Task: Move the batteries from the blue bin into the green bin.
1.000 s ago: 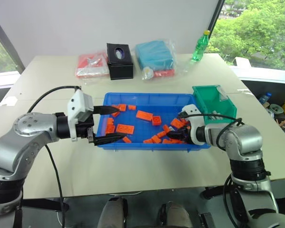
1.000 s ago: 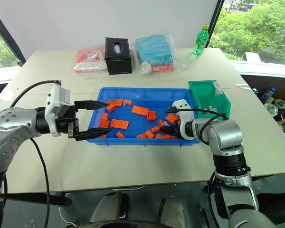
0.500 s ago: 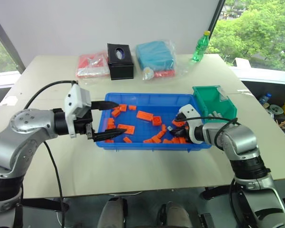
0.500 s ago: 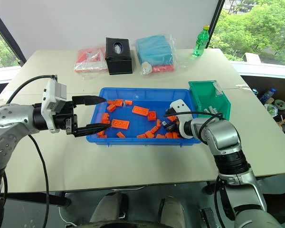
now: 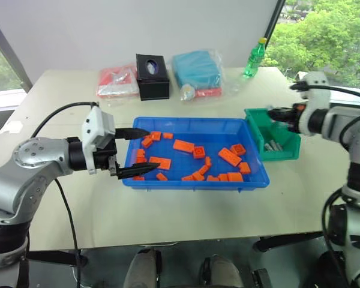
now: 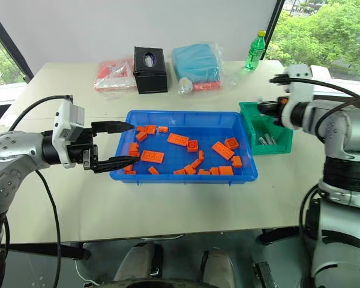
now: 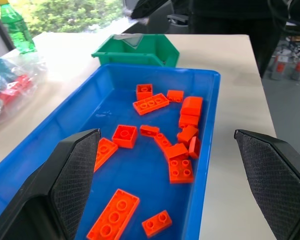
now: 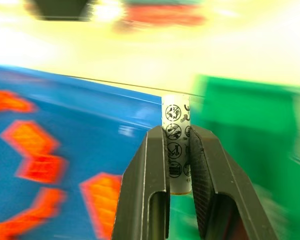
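Right wrist view was motion-blurred: orange bricks and the green bin showed as smears, only the battery between the fingers read sharply, its lower end showing between them. In the head views the right hand was at right of frame, fingertips hard to separate; the right arm ran off the right edge.

Blue bin sat mid-frame on the counter, left rim just beside the left hand, right rim just beside the green bin. Open counter ran along the frame bottom in front of both bins and at far left. Upper frame held a black tissue box, a red bagged packet, a teal bagged packet and a green bottle, well apart from the bins.

Right hand hung over the green bin's left side, fingers pressed onto one upright silver battery with printed symbols. Left hand was spread wide, both fingers at the blue bin's left edge, holding nothing. Several batteries lay in the green bin. Blue bin showed orange bricks; no battery made out among them.
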